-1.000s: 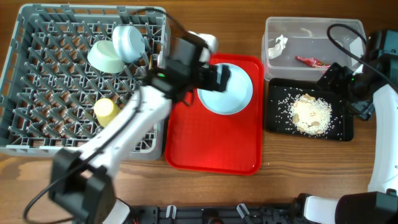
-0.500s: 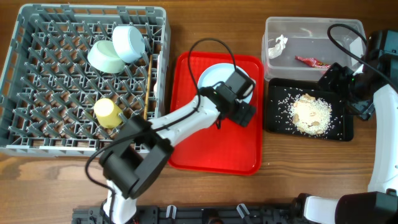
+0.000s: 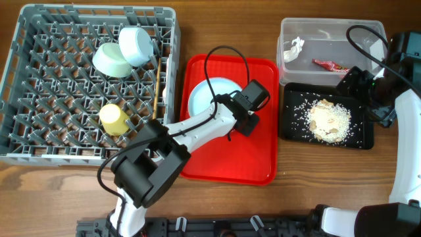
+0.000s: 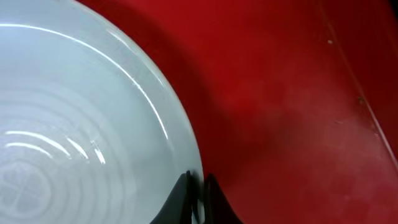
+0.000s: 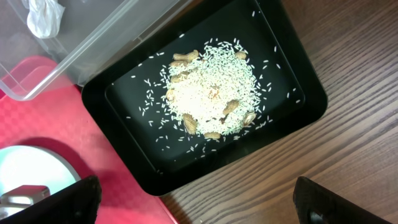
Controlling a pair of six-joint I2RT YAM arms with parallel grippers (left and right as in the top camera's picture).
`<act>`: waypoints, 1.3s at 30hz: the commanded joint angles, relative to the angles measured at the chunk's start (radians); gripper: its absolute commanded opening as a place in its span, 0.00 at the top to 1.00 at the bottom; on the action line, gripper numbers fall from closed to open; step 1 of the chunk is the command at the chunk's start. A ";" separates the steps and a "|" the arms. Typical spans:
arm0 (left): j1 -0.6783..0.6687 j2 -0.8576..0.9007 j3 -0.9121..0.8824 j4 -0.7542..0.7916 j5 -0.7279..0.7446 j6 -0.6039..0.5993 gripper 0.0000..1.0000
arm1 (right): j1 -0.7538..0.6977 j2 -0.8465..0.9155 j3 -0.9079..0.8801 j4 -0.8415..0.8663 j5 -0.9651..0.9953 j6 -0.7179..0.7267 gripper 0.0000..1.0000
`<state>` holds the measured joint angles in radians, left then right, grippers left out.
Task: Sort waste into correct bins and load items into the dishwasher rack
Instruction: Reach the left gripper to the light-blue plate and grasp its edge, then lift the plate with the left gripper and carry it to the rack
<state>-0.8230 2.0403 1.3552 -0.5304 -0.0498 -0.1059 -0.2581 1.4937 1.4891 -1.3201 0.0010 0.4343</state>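
as my left fingers (image 4: 175, 204) clamp its rim, the light blue plate (image 3: 204, 99) has slid toward the dishwasher rack (image 3: 52, 85); right fingers (image 5: 56, 202) apart.

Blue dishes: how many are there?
2. A blue bowl sits in the grey rack beside the green saucer; a blue plate lies on the red tray. I see no others.

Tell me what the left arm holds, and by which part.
The light blue plate, pinched at its rim between the fingers of the left gripper.
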 commanded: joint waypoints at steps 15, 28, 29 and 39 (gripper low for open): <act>0.013 -0.156 0.112 -0.027 -0.029 -0.023 0.96 | -0.003 -0.011 0.003 -0.002 -0.006 0.010 0.00; 0.274 -0.505 0.133 -0.007 0.222 -0.121 0.96 | -0.003 -0.011 0.003 -0.006 -0.006 -0.013 0.00; 0.311 -0.521 0.133 -0.002 0.274 -0.127 0.96 | -0.003 -0.011 0.003 -0.006 -0.006 -0.013 0.00; 0.672 -0.503 0.132 0.002 0.845 -0.199 0.96 | -0.003 -0.011 0.003 -0.006 -0.006 -0.014 0.00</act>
<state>-0.2333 1.5158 1.4696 -0.5316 0.5213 -0.2760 -0.2581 1.4937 1.4891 -1.3239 0.0010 0.4259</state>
